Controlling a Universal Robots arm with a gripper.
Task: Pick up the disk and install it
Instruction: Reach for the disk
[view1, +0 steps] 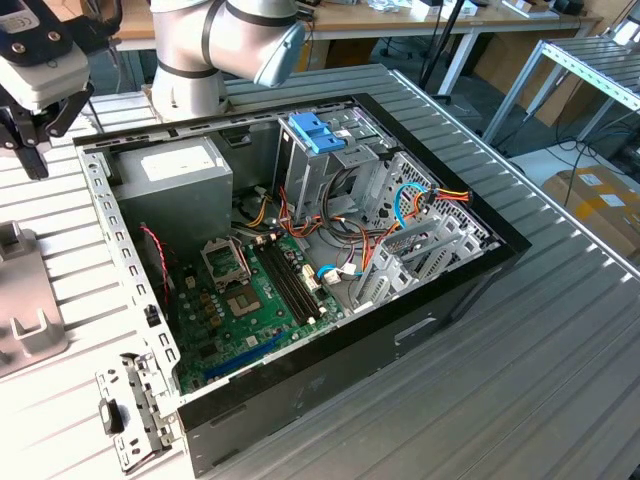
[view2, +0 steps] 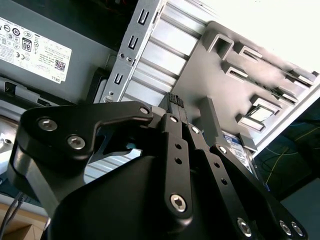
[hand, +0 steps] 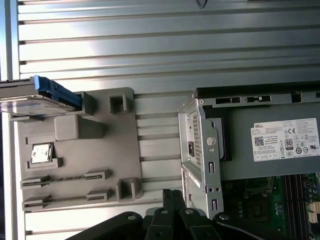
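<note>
Light-blue plastic frames the disk (hand: 30, 100), which sits on the grey holder plate (hand: 75, 155), at the corner away from the open computer case (view1: 400, 330). The gripper (hand: 172, 195) hangs over the plate's opposite edge, fingers pressed together, holding nothing. The disk's long side seems to run along its plate edge. The plate lies on a ribbed metal table (hand: 165, 45); workshop benches (view1: 400, 20) stand behind.

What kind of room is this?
Probably a robotics lab or workshop: a robot arm stands by an open computer case on a ribbed metal table, with workbenches behind.
</note>
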